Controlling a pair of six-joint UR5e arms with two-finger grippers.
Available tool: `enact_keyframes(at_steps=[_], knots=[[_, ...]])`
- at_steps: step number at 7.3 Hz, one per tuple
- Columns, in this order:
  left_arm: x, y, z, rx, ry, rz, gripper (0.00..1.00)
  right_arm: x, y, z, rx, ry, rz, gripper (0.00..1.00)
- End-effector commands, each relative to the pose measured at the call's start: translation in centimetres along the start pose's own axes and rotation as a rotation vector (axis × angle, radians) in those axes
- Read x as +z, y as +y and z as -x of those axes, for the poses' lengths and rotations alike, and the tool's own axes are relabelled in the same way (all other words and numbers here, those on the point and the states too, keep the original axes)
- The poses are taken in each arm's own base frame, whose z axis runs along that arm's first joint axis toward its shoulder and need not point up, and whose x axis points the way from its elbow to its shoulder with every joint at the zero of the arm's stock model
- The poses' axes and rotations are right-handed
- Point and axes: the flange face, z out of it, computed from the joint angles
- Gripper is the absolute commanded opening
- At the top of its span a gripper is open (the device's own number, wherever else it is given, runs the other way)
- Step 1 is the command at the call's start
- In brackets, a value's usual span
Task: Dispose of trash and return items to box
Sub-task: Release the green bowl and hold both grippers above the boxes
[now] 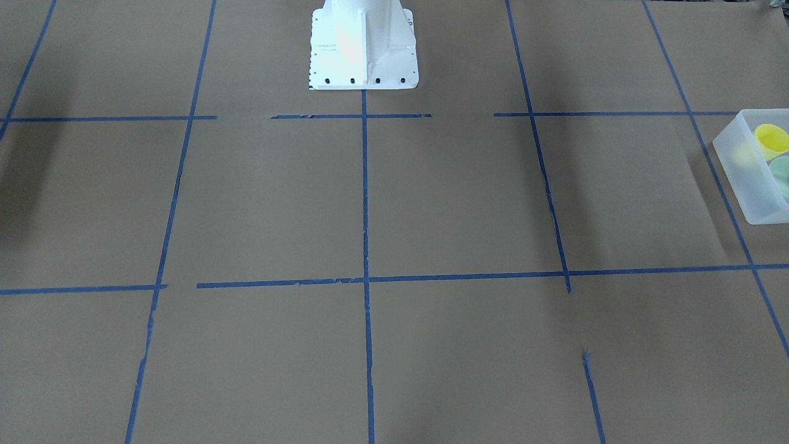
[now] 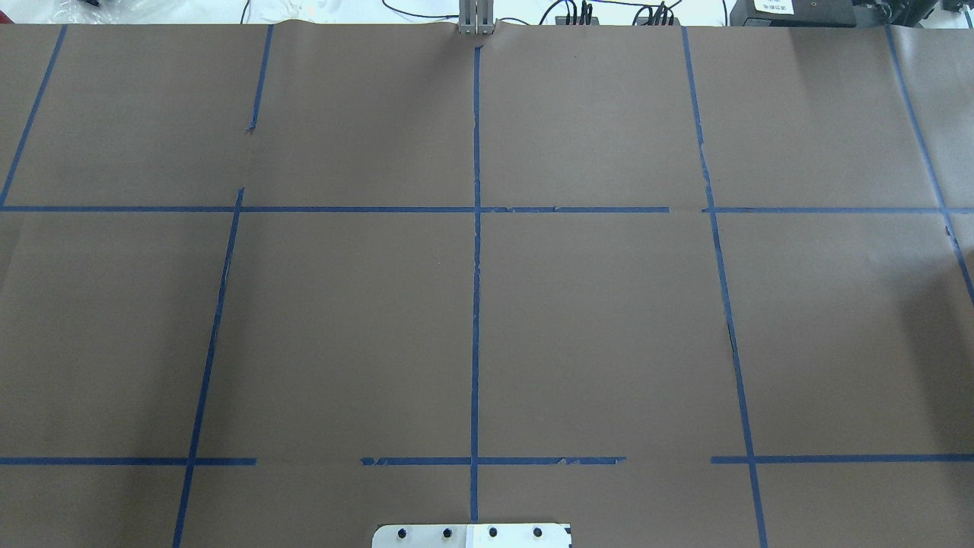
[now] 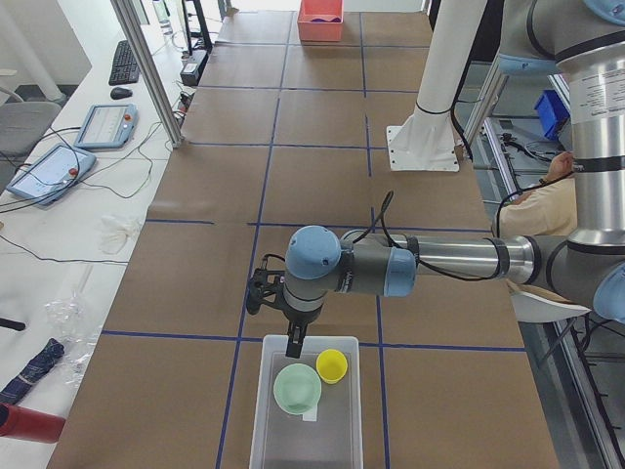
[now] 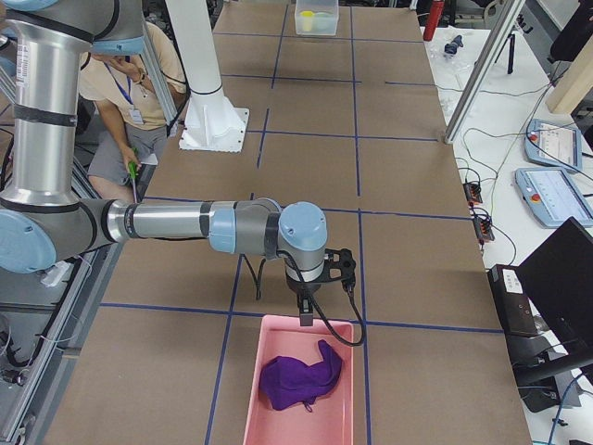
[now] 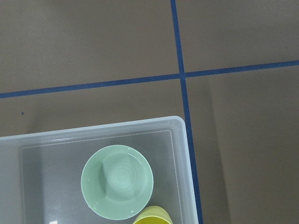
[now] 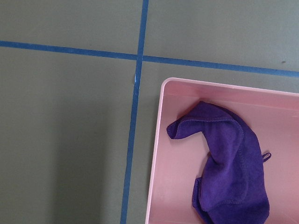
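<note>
Looking along the table from its left end, I find the box point(image 3: 337, 435) at the bottom centre of the frame with both items inside it. The green bowl point(image 3: 297, 388) sits upright on the floor of the box. The yellow cup point(image 3: 332, 365) stands just beside it, toward the box's upper right corner; whether the two touch I cannot tell. The left gripper point(image 3: 293, 344) hangs fingers-down over the upper rim of the box. From this side view alone I cannot tell whether its jaws are released or clenched, and the left wrist camera shows only the bowl, the top of the cup and the box corner, with no fingers.

From the other end of the table, the right gripper point(image 4: 306, 313) hangs over the upper rim of a pink bin point(image 4: 283, 338) at the bottom centre of the frame. A purple cloth point(image 4: 301, 375) lies crumpled inside. Again I cannot tell how the jaws stand.

The two wide views show only brown paper point(image 2: 342, 327) crossed by blue tape lines point(image 2: 475, 304), apart from the box at the right edge of the front view, the white mount in both, and equipment and cables along the top edge of the top view. My reading is that the returning is done, with cup and bowl both in place. If the cloth is the trash, that part looks done too, leaving little beyond pulling the arms away.
</note>
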Motion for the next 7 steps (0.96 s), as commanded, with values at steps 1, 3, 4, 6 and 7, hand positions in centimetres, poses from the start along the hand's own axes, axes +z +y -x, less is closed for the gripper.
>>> enact_keyframes(at_steps=[1,3,4,6,7], knots=[[0.4,1.3,0.5,-0.014,0.003,0.014,1.00,0.1,-0.2,0.4,-0.001,-0.008,-0.001,1.00],[0.4,1.7,0.4,-0.011,-0.001,0.013,1.00,0.7,-0.5,1.3,-0.027,-0.011,0.013,1.00],[0.6,1.6,0.5,-0.011,-0.003,0.017,1.00,0.9,-0.5,1.4,-0.030,-0.012,0.018,1.00],[0.5,1.7,0.5,-0.012,-0.005,0.015,1.00,1.2,-0.6,1.7,-0.036,-0.013,0.026,1.00],[0.5,1.7,0.5,-0.012,-0.005,0.015,1.00,1.3,-0.7,1.9,-0.042,-0.013,0.029,1.00]])
